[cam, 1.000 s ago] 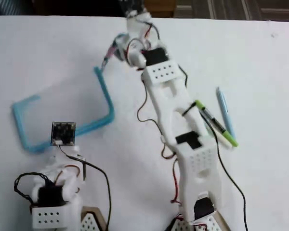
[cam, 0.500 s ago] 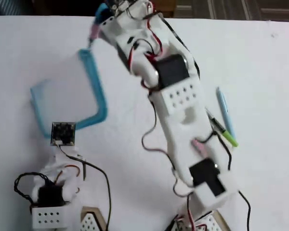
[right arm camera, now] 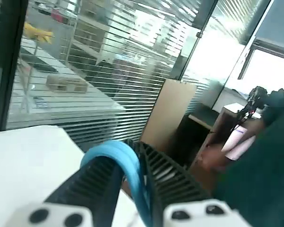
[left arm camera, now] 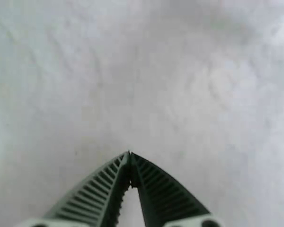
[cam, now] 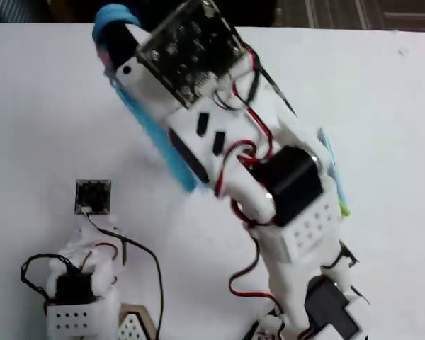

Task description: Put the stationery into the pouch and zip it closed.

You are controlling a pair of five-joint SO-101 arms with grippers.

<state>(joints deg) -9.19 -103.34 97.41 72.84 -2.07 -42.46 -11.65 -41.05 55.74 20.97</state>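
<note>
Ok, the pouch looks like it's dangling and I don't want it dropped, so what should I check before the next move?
1. Right tool grip on pouch: ok, shut on its blue strap loop.
2. Pouch flat on the table for loading: not ok, it is raised in the tool.
3. Pouch mouth unzipped: cannot tell.
4. Blue pen and green pen inside the pouch: not ok, both lie on the table.
5. Left tool free to help: ok, shut, holding nothing, over bare table.
</note>
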